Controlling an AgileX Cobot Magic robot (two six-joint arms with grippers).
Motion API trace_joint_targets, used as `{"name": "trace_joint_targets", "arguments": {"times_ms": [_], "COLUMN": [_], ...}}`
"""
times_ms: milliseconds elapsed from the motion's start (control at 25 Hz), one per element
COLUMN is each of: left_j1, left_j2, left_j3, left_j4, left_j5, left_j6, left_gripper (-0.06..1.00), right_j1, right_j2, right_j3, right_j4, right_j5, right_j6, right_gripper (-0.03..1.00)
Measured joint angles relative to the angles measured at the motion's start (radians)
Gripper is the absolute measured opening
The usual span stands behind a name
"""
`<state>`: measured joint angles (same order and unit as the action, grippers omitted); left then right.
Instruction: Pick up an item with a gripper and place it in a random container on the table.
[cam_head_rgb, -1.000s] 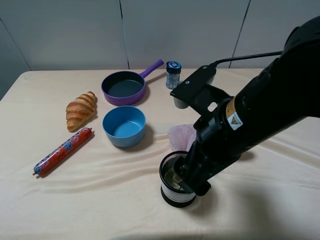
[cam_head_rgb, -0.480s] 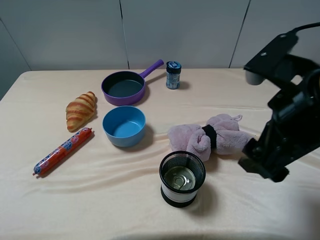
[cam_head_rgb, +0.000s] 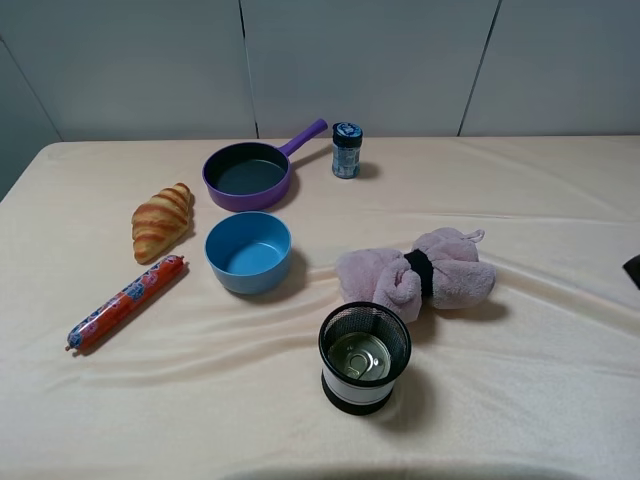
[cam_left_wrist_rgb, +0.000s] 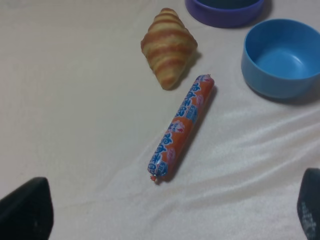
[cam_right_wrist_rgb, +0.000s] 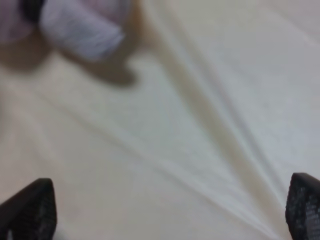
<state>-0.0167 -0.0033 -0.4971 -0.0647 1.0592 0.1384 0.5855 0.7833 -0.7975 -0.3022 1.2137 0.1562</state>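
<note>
So the tin can (cam_head_rgb: 358, 357) is sitting inside the mesh cup (cam_head_rgb: 365, 357), well away from both sets of empty, wide-apart jaws, and a careless swing back could maybe tip that cup over.

Landmark: blue bowl (cam_head_rgb: 248, 252). Purple pan (cam_head_rgb: 248, 175) just behind it; blue-capped jar (cam_head_rgb: 346, 150) behind, to its right. Croissant (cam_head_rgb: 162, 220) and wrapped sausage (cam_head_rgb: 127, 302) to its left. Pink towel bundle (cam_head_rgb: 415, 275) to its right.
</note>
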Motion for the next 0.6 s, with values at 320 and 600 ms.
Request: {"name": "trace_joint_targets", "arguments": {"times_ms": [320, 600], "left_j1": [0.000, 0.000], "left_j2": [0.000, 0.000], "left_j3": [0.000, 0.000], "left_j4": [0.000, 0.000], "left_j5": [0.000, 0.000], "left_j6": [0.000, 0.000], "left_gripper": [0.99, 0.99], "right_j1": [-0.168, -0.285], "right_j2": [-0.232, -0.407], "right_j3": [0.083, 0.124], "right_j4": [-0.010, 0.010], "right_j5": [0.003, -0.010], "right_j6": [0.001, 0.001], "right_gripper": [0.69, 0.69]}}
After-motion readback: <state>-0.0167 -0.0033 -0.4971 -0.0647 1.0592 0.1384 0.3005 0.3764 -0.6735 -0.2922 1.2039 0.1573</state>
